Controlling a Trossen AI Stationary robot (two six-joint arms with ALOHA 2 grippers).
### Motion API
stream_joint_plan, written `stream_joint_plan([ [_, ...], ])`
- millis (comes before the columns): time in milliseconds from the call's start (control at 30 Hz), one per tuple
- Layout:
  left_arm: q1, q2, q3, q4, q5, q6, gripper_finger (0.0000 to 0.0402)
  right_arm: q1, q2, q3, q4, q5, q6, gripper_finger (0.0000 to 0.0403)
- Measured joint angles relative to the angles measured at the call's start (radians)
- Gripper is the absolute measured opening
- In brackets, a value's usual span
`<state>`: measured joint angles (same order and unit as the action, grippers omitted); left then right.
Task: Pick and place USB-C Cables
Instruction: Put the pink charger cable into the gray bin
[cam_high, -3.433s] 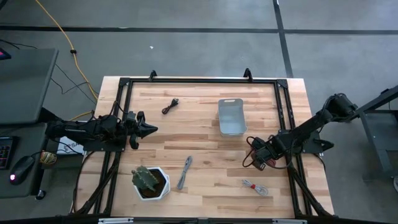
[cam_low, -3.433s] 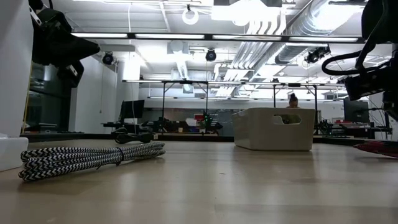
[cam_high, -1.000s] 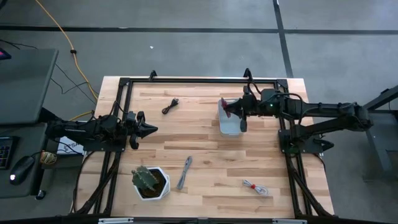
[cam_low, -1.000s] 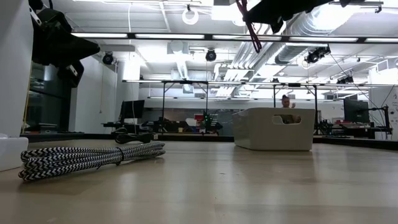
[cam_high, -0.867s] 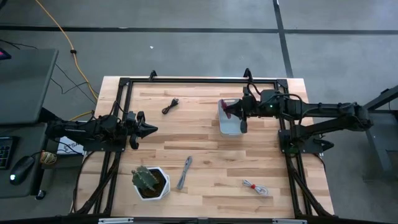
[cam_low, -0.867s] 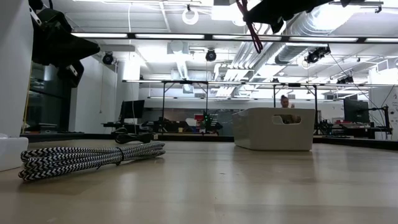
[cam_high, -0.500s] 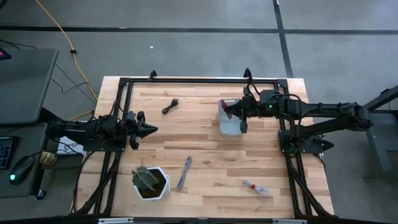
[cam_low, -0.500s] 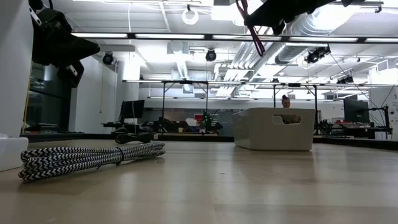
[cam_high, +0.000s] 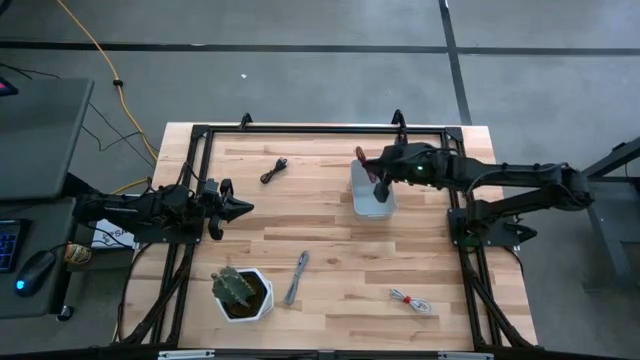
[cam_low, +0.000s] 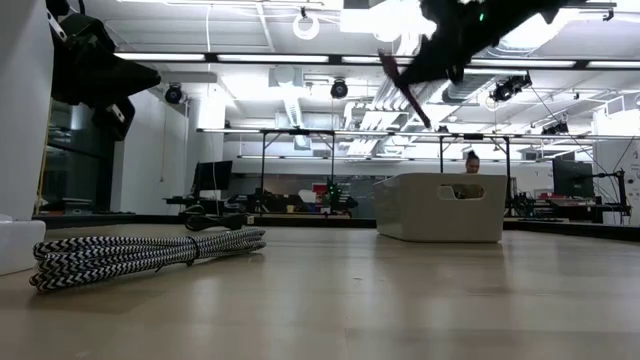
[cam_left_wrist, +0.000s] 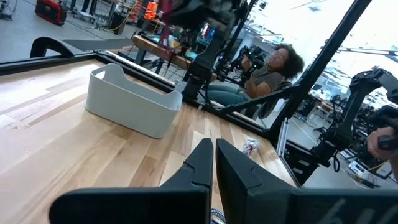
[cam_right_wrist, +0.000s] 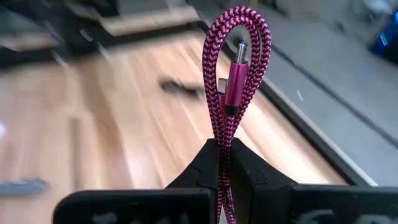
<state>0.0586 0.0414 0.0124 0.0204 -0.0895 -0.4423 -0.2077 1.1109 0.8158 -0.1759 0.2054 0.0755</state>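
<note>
My right gripper (cam_high: 377, 166) is shut on the dark red cable (cam_right_wrist: 236, 74) and hangs high over the pale tray (cam_high: 368, 206), which stands on the table's far right part. In the low view the cable (cam_low: 404, 86) slants down below the gripper, well above the tray (cam_low: 440, 208). The black cable (cam_high: 274, 170) lies far left of the tray, the grey one (cam_high: 297, 277) near the front, the whitish-red one (cam_high: 410, 300) at the near right. My left gripper (cam_high: 246, 208) waits shut at the table's left side. My right gripper pinches the dark red cable's doubled strands (cam_right_wrist: 222, 144) between its two fingers. The looped end (cam_right_wrist: 239, 28) and the connectors (cam_right_wrist: 231, 84) stick out past the fingertips. The cable is lifted clear of the table and the tray.
A white pot with a green plant (cam_high: 242, 292) stands near the front left. A black frame (cam_high: 320, 130) runs round the tabletop. The bare wood in the table's middle is free. A person (cam_left_wrist: 273, 65) sits beyond the table's right side.
My right gripper has moved a little toward the table's far left over the tray and has tipped. The dark red cable has swung with it, from hanging almost straight down to slanting. The gripper has kept hold of it.
</note>
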Motion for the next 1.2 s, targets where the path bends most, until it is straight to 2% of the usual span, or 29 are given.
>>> stream_joint_plan([
  [300, 0.000, 0.000, 0.000, 0.000, 0.000, 0.000, 0.0001, -0.075, 0.200, 0.000, -0.190, -0.022, 0.141, 0.0000],
  [800, 0.000, 0.000, 0.000, 0.000, 0.000, 0.000, 0.0001, -0.080, 0.459, -0.001, -0.182, -0.067, 0.240, 0.0000],
  [1200, 0.000, 0.000, 0.000, 0.000, 0.000, 0.000, 0.0001, -0.081, 0.556, 0.001, -0.173, -0.060, 0.268, 0.0000],
])
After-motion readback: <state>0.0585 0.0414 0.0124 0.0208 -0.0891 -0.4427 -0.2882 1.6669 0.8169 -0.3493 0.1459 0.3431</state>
